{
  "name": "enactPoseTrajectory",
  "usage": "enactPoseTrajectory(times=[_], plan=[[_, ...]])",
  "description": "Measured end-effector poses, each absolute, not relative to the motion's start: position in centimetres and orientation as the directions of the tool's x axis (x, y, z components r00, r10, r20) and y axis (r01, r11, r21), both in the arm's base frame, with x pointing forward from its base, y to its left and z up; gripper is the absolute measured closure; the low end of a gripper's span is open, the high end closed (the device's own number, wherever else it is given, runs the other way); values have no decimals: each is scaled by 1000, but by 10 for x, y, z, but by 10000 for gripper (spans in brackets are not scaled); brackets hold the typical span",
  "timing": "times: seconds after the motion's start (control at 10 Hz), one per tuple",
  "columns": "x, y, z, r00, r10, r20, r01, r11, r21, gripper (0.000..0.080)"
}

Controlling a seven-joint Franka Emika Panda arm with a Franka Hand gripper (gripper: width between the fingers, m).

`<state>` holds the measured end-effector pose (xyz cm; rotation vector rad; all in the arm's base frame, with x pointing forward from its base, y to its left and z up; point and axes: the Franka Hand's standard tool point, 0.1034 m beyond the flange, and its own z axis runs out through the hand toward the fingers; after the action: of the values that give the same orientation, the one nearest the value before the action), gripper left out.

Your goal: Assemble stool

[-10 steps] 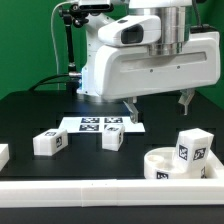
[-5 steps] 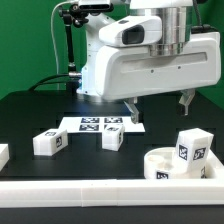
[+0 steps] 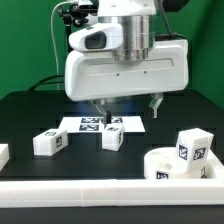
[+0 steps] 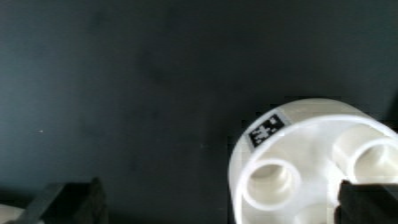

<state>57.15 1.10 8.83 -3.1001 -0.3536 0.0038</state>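
The stool's round white seat (image 3: 176, 167) lies at the front on the exterior view's right, its sockets facing up. A tagged white leg (image 3: 193, 147) stands upright in it, at its right side. Two more legs (image 3: 48, 143) (image 3: 113, 139) lie on the black table in front of the marker board (image 3: 92, 124). Part of a fourth (image 3: 3, 154) shows at the left edge. My gripper (image 3: 128, 107) hangs open and empty above the back of the table, over the marker board. In the wrist view the seat (image 4: 317, 140) lies near one dark finger (image 4: 368, 200), and the gripper (image 4: 217, 203) holds nothing.
A white raised rail (image 3: 100, 191) runs along the table's front edge. A black stand with cables (image 3: 68, 40) rises at the back on the exterior view's left. The table top (image 3: 30, 115) is black.
The arm and gripper have shifted toward the exterior view's left, from above the marker board's right end to over its middle. The jaws stay open. The parts have not moved.
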Motion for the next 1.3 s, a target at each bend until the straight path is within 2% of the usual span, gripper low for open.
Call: enactPoseTrajectory(times=[0.2,0.4,0.7,1.1,1.3], plan=[[571,12,88,979,203,-1,203,-979,-24,150],[571,14,88,998,61,-3,61,-998,-35,150],[550,-10,75,974,-226,-32,-227,-973,-51,150],[548,-13,74,907,-418,-49,-420,-905,-63,150],[545,-12,68,907,-418,-59,-421,-905,-60,150]])
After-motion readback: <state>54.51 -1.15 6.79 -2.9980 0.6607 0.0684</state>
